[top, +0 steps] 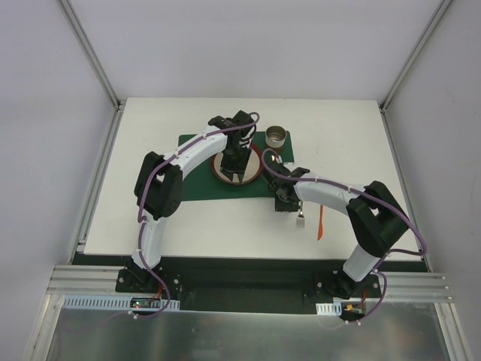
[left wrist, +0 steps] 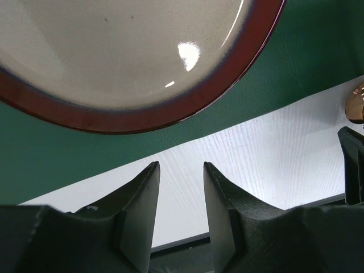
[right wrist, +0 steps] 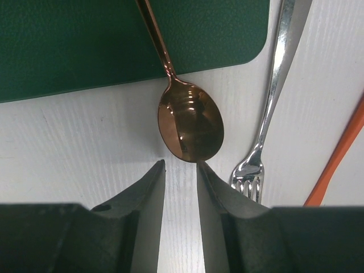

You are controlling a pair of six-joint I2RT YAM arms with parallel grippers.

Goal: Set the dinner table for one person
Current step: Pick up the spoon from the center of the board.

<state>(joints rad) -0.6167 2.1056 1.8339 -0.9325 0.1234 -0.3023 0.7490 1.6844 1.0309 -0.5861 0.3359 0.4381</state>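
Observation:
The white dinner table [top: 188,226] carries a dark green placemat [top: 197,180] with a cream plate with a red rim [top: 255,167] on it. My left gripper [top: 235,176] hovers over the plate [left wrist: 114,51], open, with nothing between its fingers [left wrist: 145,193]. My right gripper [right wrist: 181,166] is open just short of the bowl of a copper spoon [right wrist: 190,128], whose handle runs up onto the placemat [right wrist: 85,45]. A silver fork [right wrist: 272,108] lies right of the spoon on the table [right wrist: 85,136].
A small metal cup [top: 276,137] stands at the placemat's back right corner. An orange utensil [top: 319,222] lies right of the fork [top: 301,219]. Aluminium frame posts [top: 94,53] rise at the table's back corners.

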